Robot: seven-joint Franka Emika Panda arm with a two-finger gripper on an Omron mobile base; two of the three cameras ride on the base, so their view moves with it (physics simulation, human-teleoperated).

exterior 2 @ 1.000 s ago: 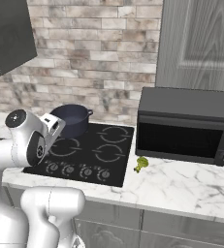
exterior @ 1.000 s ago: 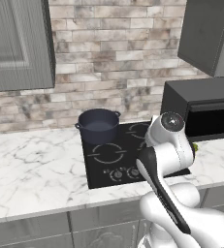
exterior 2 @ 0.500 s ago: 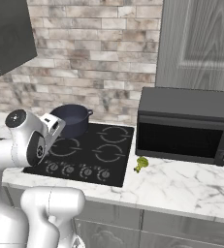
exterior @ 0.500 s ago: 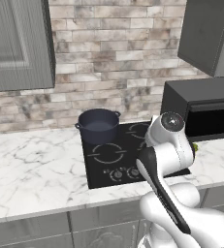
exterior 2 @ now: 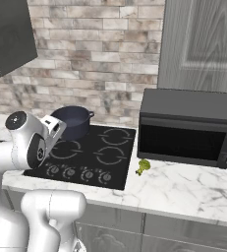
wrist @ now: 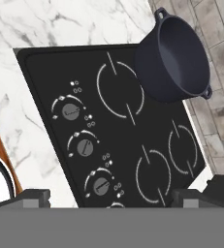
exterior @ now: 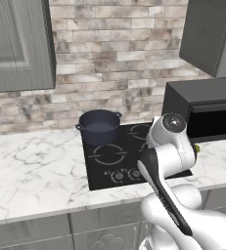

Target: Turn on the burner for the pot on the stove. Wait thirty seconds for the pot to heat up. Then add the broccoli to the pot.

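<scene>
The dark blue-grey pot (exterior: 100,126) (exterior 2: 73,121) (wrist: 176,58) stands empty on the back left ring of the black stove (exterior: 101,168) (exterior 2: 112,165) (wrist: 45,72). A row of round knobs (wrist: 85,147) runs along the stove's front edge. My gripper (wrist: 111,198) hovers above the stove, near the knob row. It is open, its fingertips (wrist: 28,196) are wide apart, and nothing is between them. The small green broccoli (exterior 2: 143,166) lies on the counter right of the stove, in front of the microwave. In the left base view my arm half hides the broccoli (exterior: 197,148).
A black microwave (exterior 2: 186,129) (exterior: 205,110) stands on the marble counter (exterior: 31,166) right of the stove. Grey wall cabinets (exterior: 16,44) hang above on both sides, and a brick wall runs behind.
</scene>
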